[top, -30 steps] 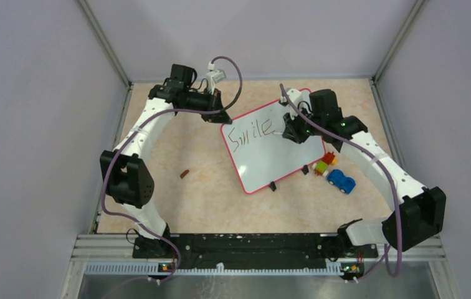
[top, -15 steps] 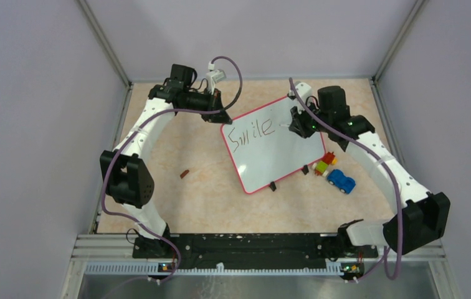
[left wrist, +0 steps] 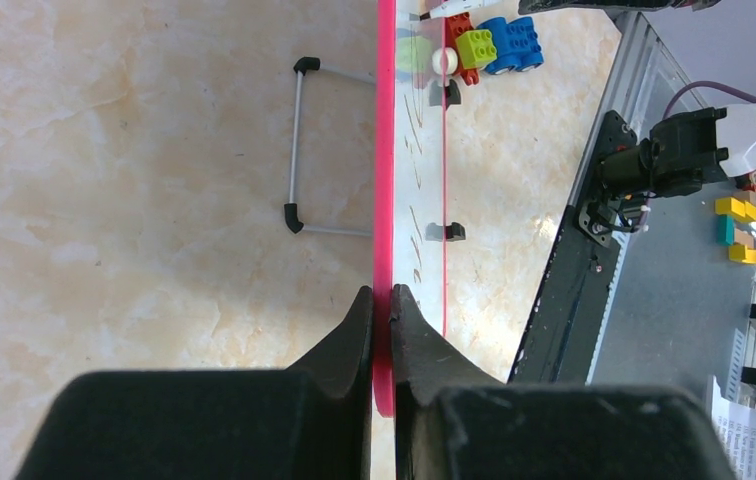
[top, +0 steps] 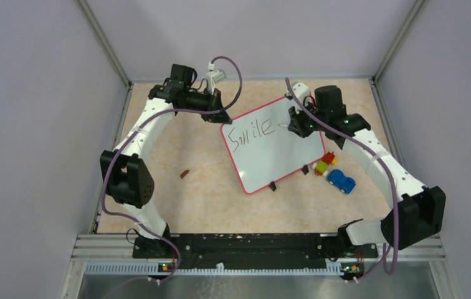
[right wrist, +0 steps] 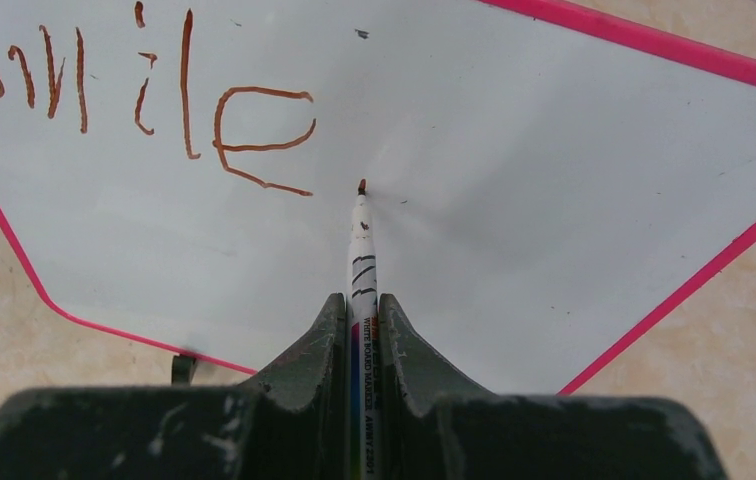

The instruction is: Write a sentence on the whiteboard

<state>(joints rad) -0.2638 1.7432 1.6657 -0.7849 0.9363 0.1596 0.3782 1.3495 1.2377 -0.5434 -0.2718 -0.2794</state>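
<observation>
A beige, marbled counter (top: 208, 205) is seen from above, with two robot arms reaching from its near edge toward the far side. The whiteboard (top: 276, 159), white with a thin pink-red rim and small black feet, sits at the far middle of the counter, turned at a slant. Of the sentence (top: 252, 132), only the word "Smile" shows, in thin brownish-red handwriting across the board's far left part. The left claw (left wrist: 381, 305) pinches the board's rim at its far left corner, its two dark fingers drawn narrow on the pink edge. From that wrist's camera the board appears edge-on. A thin wire leg (left wrist: 297, 150) with black tips sticks out from the board's back face. The right claw (right wrist: 362, 305) is closed narrowly on a white marker (right wrist: 362, 250), which points at the board. The marker's dark tip lies just to the right of the final "e", at the white surface; whether it touches cannot be told. Just right of the board's near right corner stand red, yellow and green toy blocks (top: 325, 163), with a blue toy car (top: 341, 180) just beside them on the near side. A small brown thing (top: 185, 174) lies alone on the counter, well apart to the left of the board.
</observation>
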